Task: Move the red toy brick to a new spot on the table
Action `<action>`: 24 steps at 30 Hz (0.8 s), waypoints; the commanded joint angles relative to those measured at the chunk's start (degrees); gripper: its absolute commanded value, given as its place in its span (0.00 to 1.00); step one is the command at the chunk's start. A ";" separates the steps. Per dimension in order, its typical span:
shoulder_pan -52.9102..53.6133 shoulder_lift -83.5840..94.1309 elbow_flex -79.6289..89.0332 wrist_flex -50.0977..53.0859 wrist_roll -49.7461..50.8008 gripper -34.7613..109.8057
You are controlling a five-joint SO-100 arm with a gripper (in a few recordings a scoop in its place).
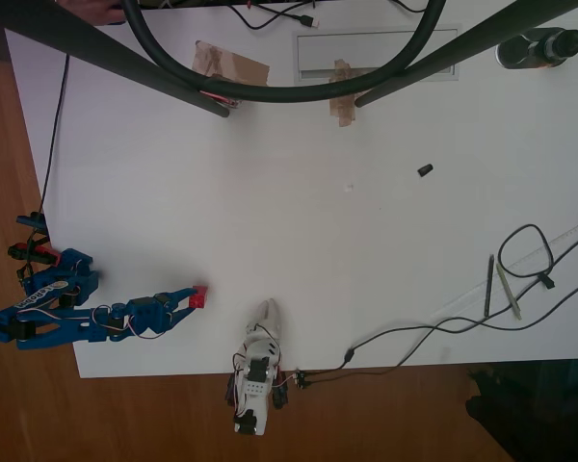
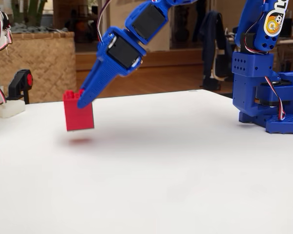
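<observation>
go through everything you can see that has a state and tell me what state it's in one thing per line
red toy brick: held at its top by the gripper, lifted just off the table, slightly tilted.
gripper: shut on the red toy brick, angled down.
table: bare under the brick except for its shadow.
small black piece: lying loose on the table, far from the brick.
two pens: lying flat near the table edge.

Blue arm low, outstretched; hand clamped.
</observation>
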 commanded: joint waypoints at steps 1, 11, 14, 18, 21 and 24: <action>9.05 6.42 -8.96 6.59 -1.76 0.24; 40.43 8.88 -6.06 13.10 -16.26 0.24; 48.16 7.12 -6.06 12.57 -18.11 0.24; 56.25 5.19 -4.92 10.55 -20.74 0.24; 61.70 3.96 -2.02 6.42 -24.17 0.24; 66.45 2.02 1.23 2.11 -28.48 0.24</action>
